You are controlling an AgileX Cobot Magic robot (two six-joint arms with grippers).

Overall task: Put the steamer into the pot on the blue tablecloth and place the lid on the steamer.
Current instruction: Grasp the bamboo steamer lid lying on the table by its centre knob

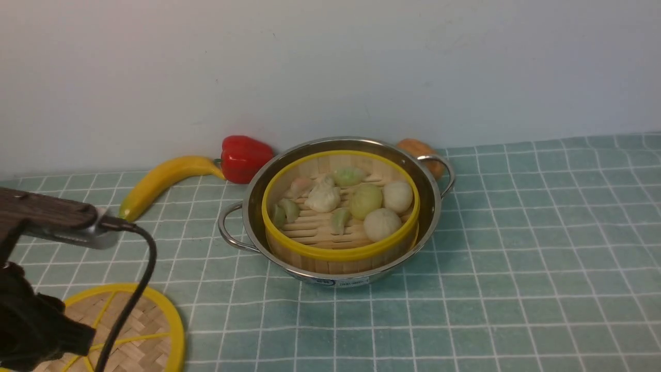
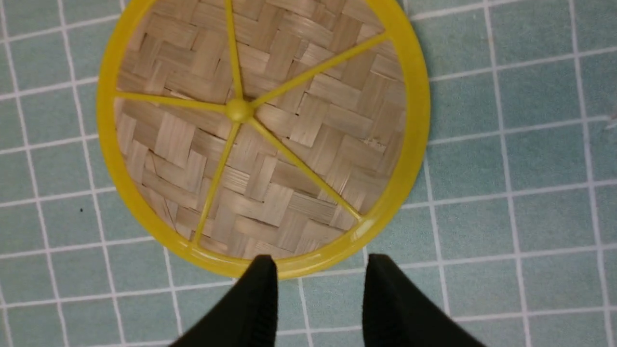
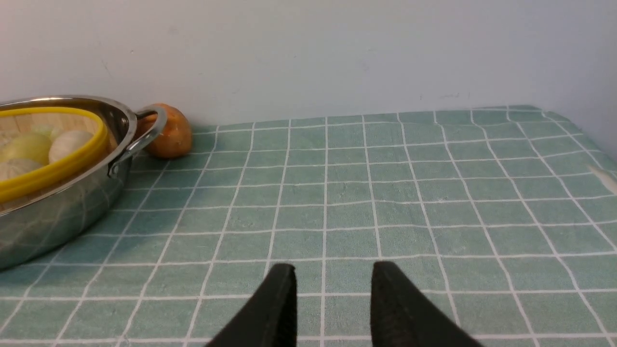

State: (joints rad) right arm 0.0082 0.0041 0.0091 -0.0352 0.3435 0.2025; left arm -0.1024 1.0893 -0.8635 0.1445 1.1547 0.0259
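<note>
**A:** Where do things stand?

**B:** The steamer (image 1: 338, 254) sits inside the pot (image 1: 254, 205), mid-desk toward the far edge of the blue tablecloth (image 1: 516, 248), with dumplings (image 1: 364, 201) in it. The lid (image 2: 289, 144) lies flat at the near left corner, not yet on.

**A:** And the fingers?

**B:** The left fingers (image 2: 262, 286) hang over the lid's rim, parted and holding nothing. The right fingers (image 3: 282, 294) are parted and empty too, above bare cloth to the right of the pot.

**A:** What worries you?

**B:** The lid is thin and lies flat against the cloth. A pinch on the rim alone could catch the fabric and drag it. The disc could also tip and slip out mid-carry. If it comes in low, its edge might clip the pot's left handle (image 1: 227, 230) or land crooked on the steamer's rim.
</note>
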